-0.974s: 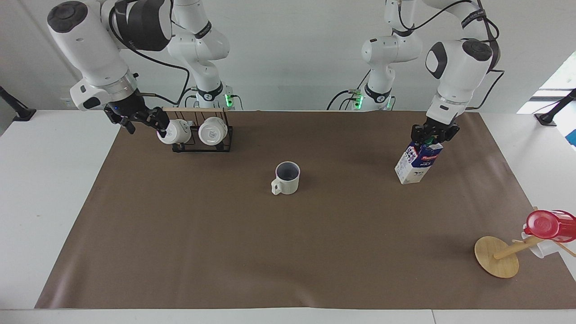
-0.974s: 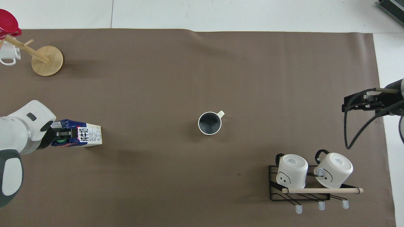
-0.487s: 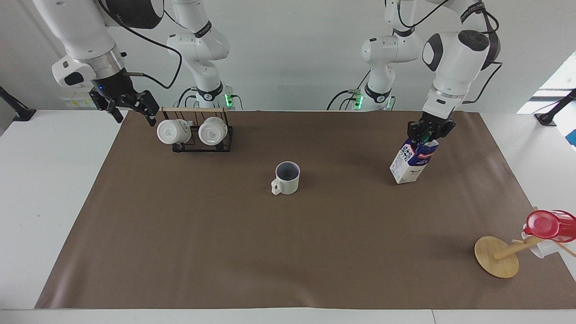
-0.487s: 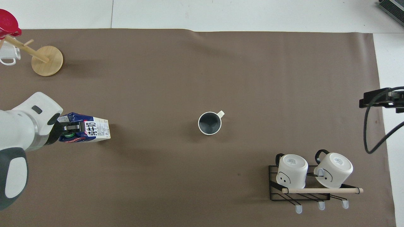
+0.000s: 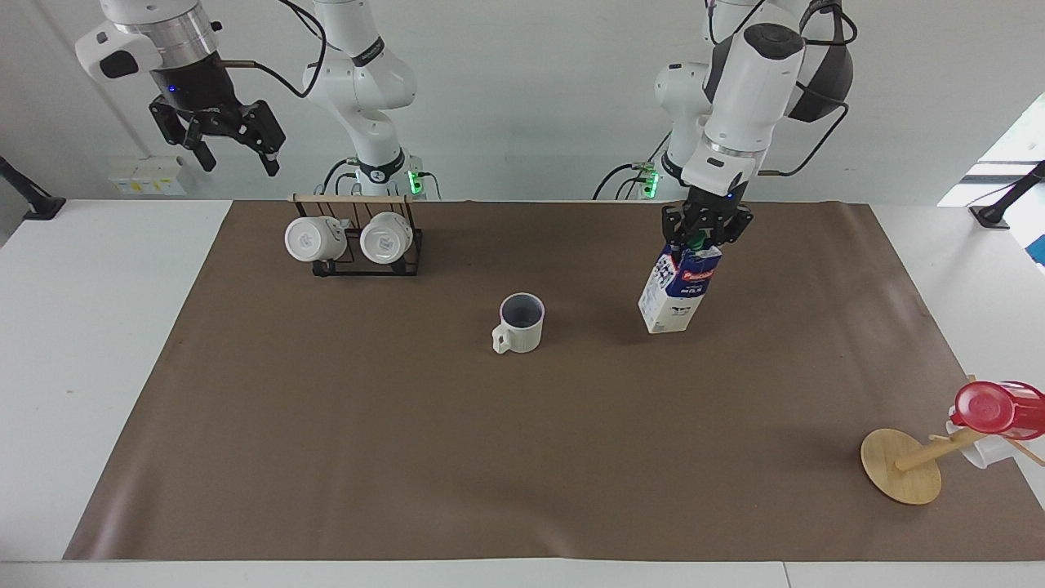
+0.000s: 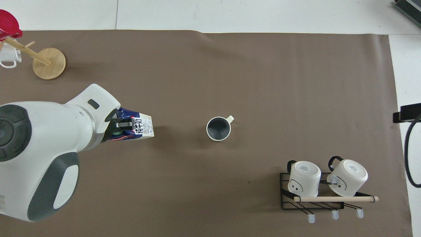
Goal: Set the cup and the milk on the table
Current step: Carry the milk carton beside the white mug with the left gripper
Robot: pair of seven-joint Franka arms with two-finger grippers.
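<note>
Left gripper (image 5: 704, 229) is clamping the milk (image 5: 679, 292) by its cap, carton hanging tilted beside the cup (image 5: 520, 323) mid-table (image 5: 106, 327); right gripper (image 5: 231, 147) is waiting spread, raised near its robot-side corner.

Brown sheet (image 5: 367, 457) bare across half farther from robots except for wooden stand. Obstacles: cup (image 5: 520, 323) mid-sheet; milk (image 5: 679, 287) beside it, apart, held tilted by left gripper (image 5: 704, 233); mug rack (image 5: 357, 238) near right arm's base; wooden stand (image 5: 902, 465) at left arm's end.
</note>
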